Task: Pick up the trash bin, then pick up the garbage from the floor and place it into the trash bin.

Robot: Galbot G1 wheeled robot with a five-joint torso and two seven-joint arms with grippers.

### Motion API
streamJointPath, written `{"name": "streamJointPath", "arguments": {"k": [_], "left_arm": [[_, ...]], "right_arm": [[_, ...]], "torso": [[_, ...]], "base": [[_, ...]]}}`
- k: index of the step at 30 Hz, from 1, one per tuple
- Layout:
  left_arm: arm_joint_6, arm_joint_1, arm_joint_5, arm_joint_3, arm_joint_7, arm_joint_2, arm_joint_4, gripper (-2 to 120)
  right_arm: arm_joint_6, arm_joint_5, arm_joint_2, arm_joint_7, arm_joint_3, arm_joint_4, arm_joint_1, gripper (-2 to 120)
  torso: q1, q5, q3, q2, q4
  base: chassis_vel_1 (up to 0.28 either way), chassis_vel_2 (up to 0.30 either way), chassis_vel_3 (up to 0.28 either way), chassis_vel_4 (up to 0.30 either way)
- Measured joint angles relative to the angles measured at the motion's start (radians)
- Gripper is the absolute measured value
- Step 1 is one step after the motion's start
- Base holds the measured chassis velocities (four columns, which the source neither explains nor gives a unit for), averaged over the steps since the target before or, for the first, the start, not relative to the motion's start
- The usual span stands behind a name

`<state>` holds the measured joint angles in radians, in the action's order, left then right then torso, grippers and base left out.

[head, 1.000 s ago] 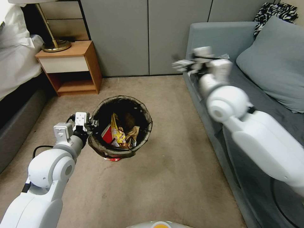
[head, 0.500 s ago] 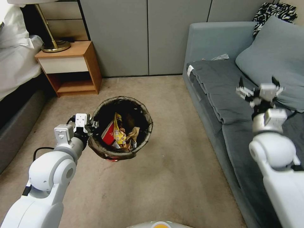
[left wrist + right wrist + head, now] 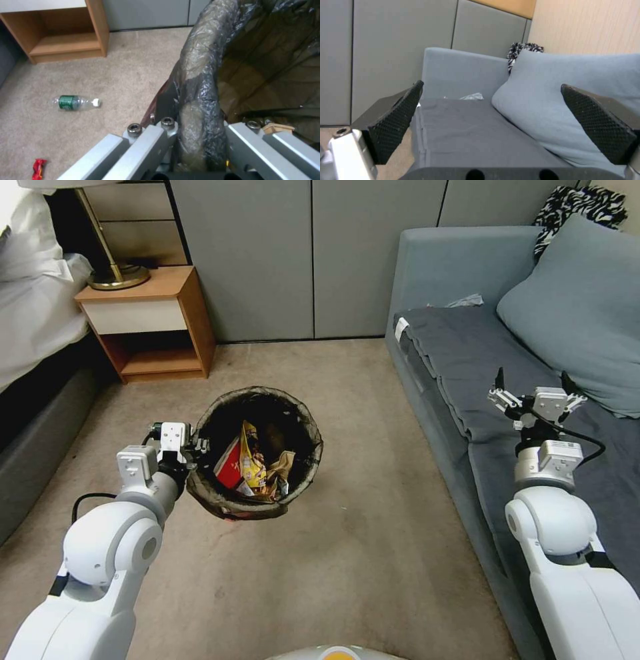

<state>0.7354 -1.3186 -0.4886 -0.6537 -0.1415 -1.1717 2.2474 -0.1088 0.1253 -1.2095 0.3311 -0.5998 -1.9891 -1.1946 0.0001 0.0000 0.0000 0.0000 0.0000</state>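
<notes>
While the left gripper pinches its rim, the bin hangs above the floor.
Wrappers fill it; the right gripper, spread wide, hovers over the sofa.

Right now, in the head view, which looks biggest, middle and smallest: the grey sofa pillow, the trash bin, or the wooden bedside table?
1. Grey sofa pillow
2. Wooden bedside table and round bag-lined trash bin: too alike to rank, and the bin is nearer the camera.

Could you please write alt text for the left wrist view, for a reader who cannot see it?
The left gripper is clamped on the bag-lined rim of the trash bin, held above the carpet. A small plastic bottle and a red wrapper lie on the floor, near a wooden nightstand.
</notes>
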Motion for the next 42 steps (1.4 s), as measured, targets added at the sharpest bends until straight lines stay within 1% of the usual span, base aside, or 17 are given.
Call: {"name": "streamJointPath", "arguments": {"k": [21, 42], "left_arm": [[0.0, 0.016, -0.009, 0.004, 0.008, 0.005, -0.016, 1], [0.0, 0.008, -0.013, 0.008, 0.009, 0.007, -0.008, 1]], "right_arm": [[0.008, -0.01, -0.013, -0.008, 0.01, 0.015, -0.001, 100], [0.007, -0.014, -0.015, -0.008, 0.017, 0.018, -0.008, 100]], "torso": [[0.0, 0.0, 0.0, 0.0, 0.0], [0.0, 0.0, 0.0, 0.0, 0.0001]], "base": [[0.0, 0.0, 0.0, 0.0], [0.009, 0.01, 0.007, 0.009]]}}
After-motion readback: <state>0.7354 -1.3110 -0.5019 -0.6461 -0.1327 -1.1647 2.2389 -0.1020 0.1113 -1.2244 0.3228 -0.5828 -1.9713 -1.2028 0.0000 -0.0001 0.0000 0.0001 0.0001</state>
